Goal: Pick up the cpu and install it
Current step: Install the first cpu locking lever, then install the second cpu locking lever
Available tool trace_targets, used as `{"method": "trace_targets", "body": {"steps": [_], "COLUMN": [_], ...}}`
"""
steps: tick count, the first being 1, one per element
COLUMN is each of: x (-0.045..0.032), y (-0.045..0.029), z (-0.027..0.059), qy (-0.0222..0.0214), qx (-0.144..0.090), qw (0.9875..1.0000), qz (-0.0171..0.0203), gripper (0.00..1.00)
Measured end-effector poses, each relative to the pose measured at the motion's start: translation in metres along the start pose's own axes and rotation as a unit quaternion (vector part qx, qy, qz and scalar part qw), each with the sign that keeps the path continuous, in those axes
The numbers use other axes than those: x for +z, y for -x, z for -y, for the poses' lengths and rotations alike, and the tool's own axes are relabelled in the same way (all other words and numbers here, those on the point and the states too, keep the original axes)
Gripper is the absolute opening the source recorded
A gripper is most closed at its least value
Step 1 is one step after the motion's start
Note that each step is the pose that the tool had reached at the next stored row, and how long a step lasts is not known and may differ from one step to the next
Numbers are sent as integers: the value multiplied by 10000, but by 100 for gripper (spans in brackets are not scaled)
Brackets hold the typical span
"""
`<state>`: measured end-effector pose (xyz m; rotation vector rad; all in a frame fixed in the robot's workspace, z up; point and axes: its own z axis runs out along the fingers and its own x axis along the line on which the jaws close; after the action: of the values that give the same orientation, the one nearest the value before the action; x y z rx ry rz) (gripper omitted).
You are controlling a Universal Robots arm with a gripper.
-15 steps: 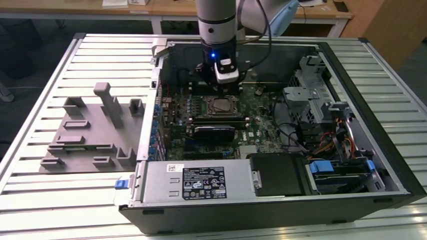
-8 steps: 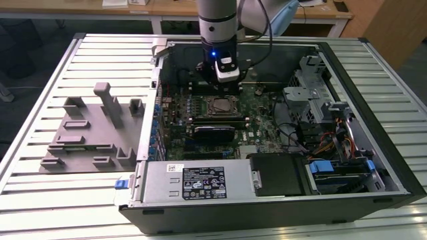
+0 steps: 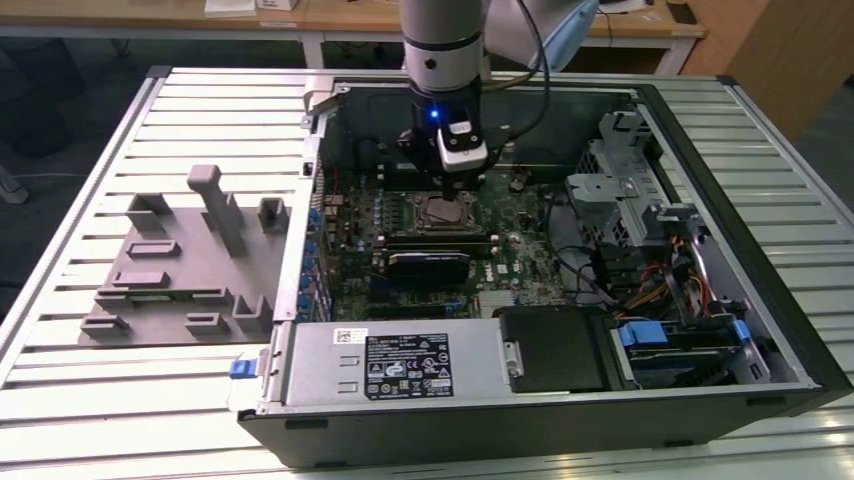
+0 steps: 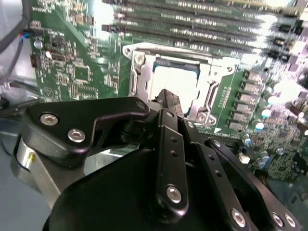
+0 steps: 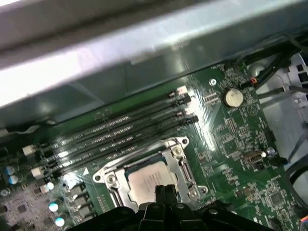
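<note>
The cpu [image 3: 446, 211] lies flat inside the silvery metal socket frame [image 3: 418, 218] on the green motherboard, in the middle of the open computer case. Its silvery top shows in both wrist views [image 4: 174, 80] [image 5: 146, 183]. My gripper [image 3: 461, 182] hangs just above the socket's far edge, fingers pointing down. In both wrist views the two black fingertips [image 4: 167, 98] [image 5: 160, 190] press together, over the cpu's edge, with nothing between them. The gripper [image 5: 165, 191] is shut and holds nothing.
The computer case [image 3: 747, 130] lies open on a slatted metal table [image 3: 214, 110]. A grey moulded fixture block [image 3: 174, 280] sits at the exterior view's left. Memory slots [image 5: 120, 132] run beside the socket. A power supply [image 3: 400, 365], drive cage [image 3: 627, 190] and cables [image 3: 641, 290] crowd the case.
</note>
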<state>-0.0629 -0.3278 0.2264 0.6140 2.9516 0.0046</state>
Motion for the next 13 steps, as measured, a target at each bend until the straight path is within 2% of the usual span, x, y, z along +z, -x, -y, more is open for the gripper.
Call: {"method": "trace_targets", "body": {"steps": [3, 13], "x": [1, 1], "y": [16, 17], "z": [36, 39], "qy": [2, 2], "qx": [0, 0], "qw": [10000, 10000], "qz": [0, 0], "gripper": [11, 11]}}
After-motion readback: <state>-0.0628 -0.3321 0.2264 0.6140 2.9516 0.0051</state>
